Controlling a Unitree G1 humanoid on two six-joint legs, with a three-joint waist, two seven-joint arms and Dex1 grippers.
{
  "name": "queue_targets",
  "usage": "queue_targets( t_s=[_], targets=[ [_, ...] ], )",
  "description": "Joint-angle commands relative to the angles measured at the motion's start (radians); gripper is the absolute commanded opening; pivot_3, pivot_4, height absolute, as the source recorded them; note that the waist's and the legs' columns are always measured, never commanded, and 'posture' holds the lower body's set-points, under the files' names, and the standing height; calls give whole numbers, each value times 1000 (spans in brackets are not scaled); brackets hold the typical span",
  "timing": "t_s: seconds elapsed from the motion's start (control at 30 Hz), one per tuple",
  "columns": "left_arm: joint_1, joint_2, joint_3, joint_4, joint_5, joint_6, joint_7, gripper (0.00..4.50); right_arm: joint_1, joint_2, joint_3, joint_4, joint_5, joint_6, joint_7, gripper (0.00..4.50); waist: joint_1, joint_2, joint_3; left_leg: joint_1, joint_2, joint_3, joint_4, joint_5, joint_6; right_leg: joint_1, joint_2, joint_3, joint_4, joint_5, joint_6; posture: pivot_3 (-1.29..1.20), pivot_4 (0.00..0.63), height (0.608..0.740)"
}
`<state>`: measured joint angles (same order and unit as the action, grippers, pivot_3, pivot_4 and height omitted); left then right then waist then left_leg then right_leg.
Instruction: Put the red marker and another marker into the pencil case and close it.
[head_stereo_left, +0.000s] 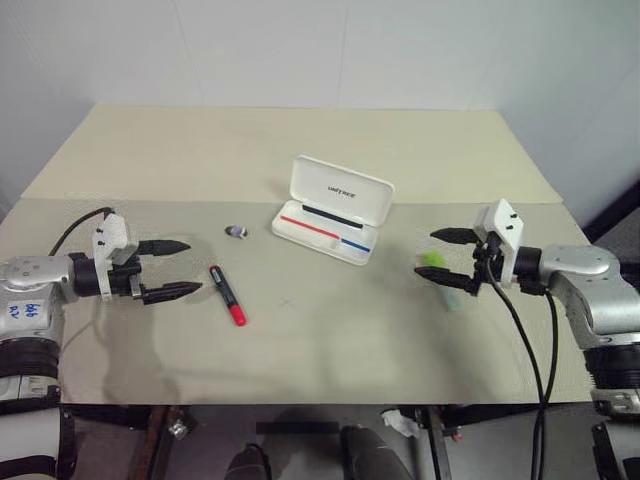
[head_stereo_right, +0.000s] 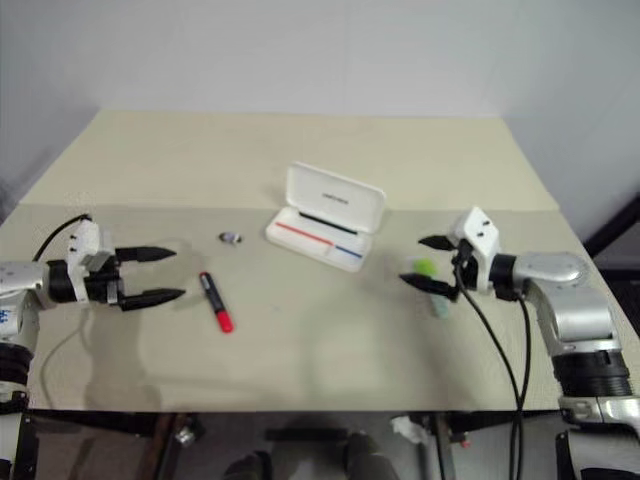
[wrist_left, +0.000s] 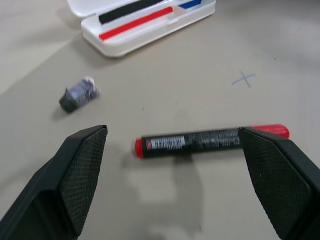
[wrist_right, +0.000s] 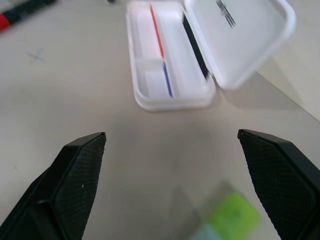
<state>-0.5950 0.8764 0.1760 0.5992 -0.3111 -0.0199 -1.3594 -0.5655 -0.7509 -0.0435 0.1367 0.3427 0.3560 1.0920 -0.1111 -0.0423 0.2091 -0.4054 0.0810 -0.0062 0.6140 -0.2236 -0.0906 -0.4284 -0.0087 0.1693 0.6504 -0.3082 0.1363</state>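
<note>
My left gripper (head_stereo_left: 178, 268) hung with its fingers spread wide and empty, just to the left of the red marker (head_stereo_left: 227, 294) lying on the table (head_stereo_left: 330, 340). My right gripper (head_stereo_left: 448, 254) was spread as wide, holding nothing, above the light green marker (head_stereo_left: 437, 262) on the tabletop. The white pencil case (head_stereo_left: 333, 210) sat open between them, farther back, lid raised. A small grey-purple cap (head_stereo_left: 237, 232) lay left of it.

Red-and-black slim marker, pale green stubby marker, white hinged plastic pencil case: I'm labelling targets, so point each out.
red-and-black slim marker (head_stereo_left: 227, 295), left eye view, black middle barrel.
pale green stubby marker (head_stereo_left: 434, 260), left eye view, green end.
white hinged plastic pencil case (head_stereo_left: 341, 189), left eye view, raised lid.
</note>
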Motion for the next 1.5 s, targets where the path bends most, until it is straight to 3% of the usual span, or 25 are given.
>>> queue_targets(
  t_s=[0.03,0.3,0.5,0.63,1.1,1.5],
  targets=[
    [-27,18,14,-27,-7,-4,4,4477,-32,21,-16,-27,17,-1,-22,4500,1,0,0,0,0,0,0,0,0,0,0,0,1,0,0,0,150,740],
    [-95,2,7,5,-14,-9,-11,4477,-16,84,5,-98,21,40,-64,4500,3,0,0,0,0,0,1,0,0,0,0,0,2,-1,0,0,150,740],
    [-29,-4,35,-55,-67,27,-52,4477,-63,114,85,-136,-13,141,-98,4500,-3,0,0,0,0,0,1,0,0,-1,0,0,3,-1,0,0,150,740],
    [24,10,66,-78,-94,47,-50,4477,-145,179,145,-88,-54,190,-161,4500,-7,0,0,0,0,0,1,1,-1,-2,1,1,4,-1,0,0,150,740],
    [107,33,144,-190,-138,89,-18,4477,-335,346,305,239,-220,142,-177,4500,-5,0,0,0,0,0,1,1,-1,-2,1,0,4,-2,-1,0,150,740],
    [232,54,229,-309,-170,131,33,4477,-405,388,336,330,-279,122,-122,4500,-27,-1,0,0,0,0,0,1,-1,-2,1,0,4,-2,-1,0,150,740]
  ],
)
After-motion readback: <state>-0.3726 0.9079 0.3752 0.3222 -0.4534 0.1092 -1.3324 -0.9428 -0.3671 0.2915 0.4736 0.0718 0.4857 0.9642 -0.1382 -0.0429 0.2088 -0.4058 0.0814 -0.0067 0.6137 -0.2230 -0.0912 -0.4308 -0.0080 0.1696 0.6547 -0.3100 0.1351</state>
